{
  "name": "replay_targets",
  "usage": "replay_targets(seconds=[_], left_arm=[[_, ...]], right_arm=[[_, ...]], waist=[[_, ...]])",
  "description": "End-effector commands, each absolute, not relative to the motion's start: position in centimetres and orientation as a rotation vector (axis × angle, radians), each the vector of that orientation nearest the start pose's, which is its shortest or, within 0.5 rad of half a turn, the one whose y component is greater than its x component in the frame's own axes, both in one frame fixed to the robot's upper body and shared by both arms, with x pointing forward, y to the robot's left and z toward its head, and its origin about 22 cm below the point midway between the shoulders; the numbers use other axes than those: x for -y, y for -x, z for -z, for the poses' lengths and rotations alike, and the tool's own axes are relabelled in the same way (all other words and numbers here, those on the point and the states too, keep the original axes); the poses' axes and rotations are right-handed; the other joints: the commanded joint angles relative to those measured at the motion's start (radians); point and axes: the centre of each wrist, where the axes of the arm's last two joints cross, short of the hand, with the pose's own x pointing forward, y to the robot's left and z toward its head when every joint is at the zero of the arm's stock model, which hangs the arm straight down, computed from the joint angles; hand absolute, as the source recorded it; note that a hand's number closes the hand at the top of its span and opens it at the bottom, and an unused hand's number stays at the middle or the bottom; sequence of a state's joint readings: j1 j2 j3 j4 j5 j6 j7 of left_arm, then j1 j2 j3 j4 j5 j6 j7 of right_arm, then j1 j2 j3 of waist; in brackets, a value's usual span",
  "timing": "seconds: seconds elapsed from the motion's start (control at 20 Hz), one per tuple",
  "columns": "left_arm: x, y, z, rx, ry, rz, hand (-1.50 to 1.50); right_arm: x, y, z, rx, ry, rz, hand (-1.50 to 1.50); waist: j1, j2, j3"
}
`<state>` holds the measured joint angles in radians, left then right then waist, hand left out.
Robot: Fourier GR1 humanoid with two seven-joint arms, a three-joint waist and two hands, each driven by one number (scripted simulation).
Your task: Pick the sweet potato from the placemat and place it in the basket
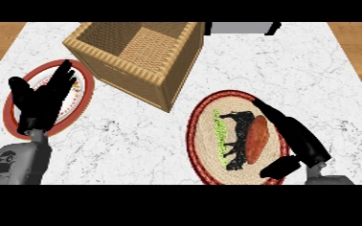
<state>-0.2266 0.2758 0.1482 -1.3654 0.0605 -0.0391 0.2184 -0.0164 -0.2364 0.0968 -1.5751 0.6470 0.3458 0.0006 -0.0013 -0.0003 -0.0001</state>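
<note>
My right hand (pixel 300 141) is at the placemat (pixel 205 139), fingers straight and spread, thumb low near the mat's near edge, holding nothing. The sweet potato (pixel 257 135) lies on the mat just to the left of those fingers, touching or nearly so; its long axis runs near to far, at a wide angle to the fingers. This hand is far the nearer. My left hand (pixel 42 98) rests open over a red-rimmed plate (pixel 84 76) at the left. The basket (pixel 134 57) stands farther off, up and left of the mat. I read no writing or brand
</note>
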Motion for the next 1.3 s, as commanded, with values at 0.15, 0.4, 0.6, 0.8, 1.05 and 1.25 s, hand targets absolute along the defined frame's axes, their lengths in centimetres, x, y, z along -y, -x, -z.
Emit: replay_targets(seconds=[0.15,0.4,0.6,0.8,1.05,1.25], left_arm=[[-31.0,-29.6,-4.3,1.374,-0.194,0.067,0.00],[-31.7,-29.0,-3.5,1.372,-0.198,0.072,0.00],[-30.9,-29.6,-5.2,1.374,-0.188,0.057,0.00],[-31.3,-29.7,-3.6,1.379,-0.209,0.085,0.00],[-29.5,-30.0,-4.2,1.414,-0.126,0.137,0.00],[-29.0,-30.3,-4.5,1.416,-0.110,0.175,0.00]], right_arm=[[24.9,-25.2,-0.5,1.310,0.385,-1.083,1.50],[24.4,-26.1,0.5,1.280,0.432,-1.166,1.50],[21.0,-25.2,0.2,1.300,0.411,-1.189,1.50],[14.0,-24.4,-0.8,1.336,0.424,-1.157,1.50],[9.8,-24.6,-1.7,1.329,0.496,-1.166,1.50],[7.6,-24.4,-2.3,1.301,0.555,-1.141,1.50]], waist=[[0.002,0.000,0.000],[0.003,0.000,0.000],[0.002,0.000,0.000],[0.002,0.000,-0.001],[0.103,0.009,-0.004],[0.147,0.012,-0.001]])
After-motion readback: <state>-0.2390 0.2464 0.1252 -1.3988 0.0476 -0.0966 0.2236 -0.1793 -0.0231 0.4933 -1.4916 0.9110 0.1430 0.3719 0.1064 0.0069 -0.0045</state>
